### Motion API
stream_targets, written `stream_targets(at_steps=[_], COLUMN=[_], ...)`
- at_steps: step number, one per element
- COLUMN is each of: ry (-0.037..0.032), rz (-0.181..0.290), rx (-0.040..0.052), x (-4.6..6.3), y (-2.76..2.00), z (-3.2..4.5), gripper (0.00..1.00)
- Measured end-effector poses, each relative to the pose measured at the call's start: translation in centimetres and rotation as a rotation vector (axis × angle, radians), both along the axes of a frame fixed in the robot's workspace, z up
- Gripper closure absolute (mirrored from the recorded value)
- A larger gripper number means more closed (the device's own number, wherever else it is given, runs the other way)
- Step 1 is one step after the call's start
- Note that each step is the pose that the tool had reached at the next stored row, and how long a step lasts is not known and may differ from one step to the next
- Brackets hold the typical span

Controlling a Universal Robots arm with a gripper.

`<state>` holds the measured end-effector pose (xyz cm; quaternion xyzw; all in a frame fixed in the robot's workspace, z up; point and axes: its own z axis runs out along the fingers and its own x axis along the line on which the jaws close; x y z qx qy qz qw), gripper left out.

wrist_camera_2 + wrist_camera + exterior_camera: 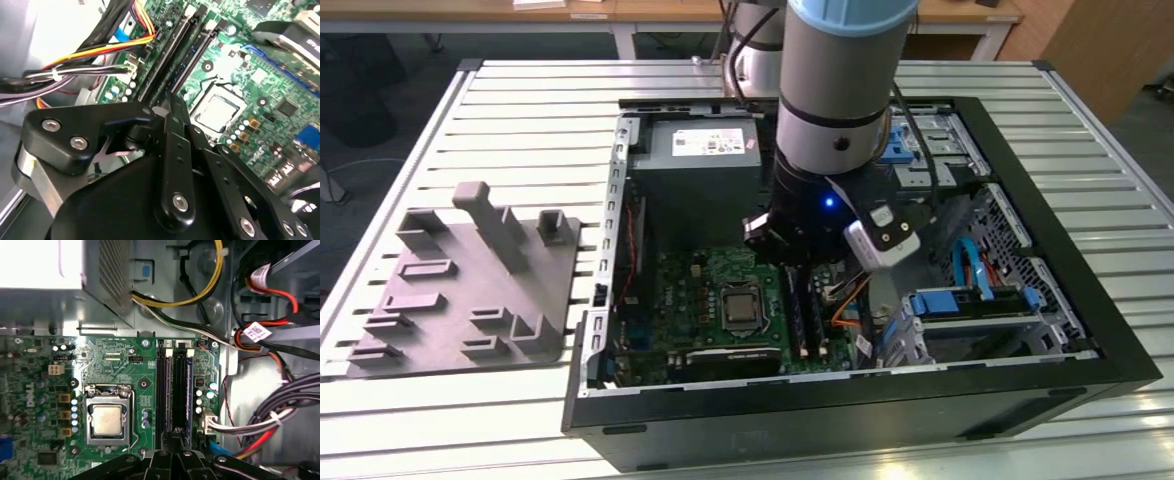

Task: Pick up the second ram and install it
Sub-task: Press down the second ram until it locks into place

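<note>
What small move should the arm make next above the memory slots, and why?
Probably a short, straight push down. The gripper hangs directly over the two long memory slots beside the processor socket, and a dark ram stick stands in each. I cannot tell whether they are fully seated.

Wire bundle (260, 422) just beside memory slots (175, 395) — tight.

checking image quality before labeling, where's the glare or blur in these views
In the first wrist view the power supply top is blown out white, while the motherboard and ram slots read sharp. In the second wrist view the gripper linkage is close and soft, with a bright washed-out patch on the case wall. In the exterior view the slatted table is evenly lit and the case interior darker.
</note>
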<state>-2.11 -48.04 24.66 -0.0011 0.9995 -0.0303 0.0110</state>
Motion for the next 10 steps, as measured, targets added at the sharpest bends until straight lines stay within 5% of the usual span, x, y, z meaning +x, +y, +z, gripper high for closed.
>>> stream_targets(at_steps=[4, 10], ry=[0.0001, 0.0001], rz=[0.000, 0.000], rx=[-0.0001, 0.0001], x=[0.00, 0.00], y=[0.00, 0.00], z=[0.97, 1.00], gripper=[0.90, 0.90])
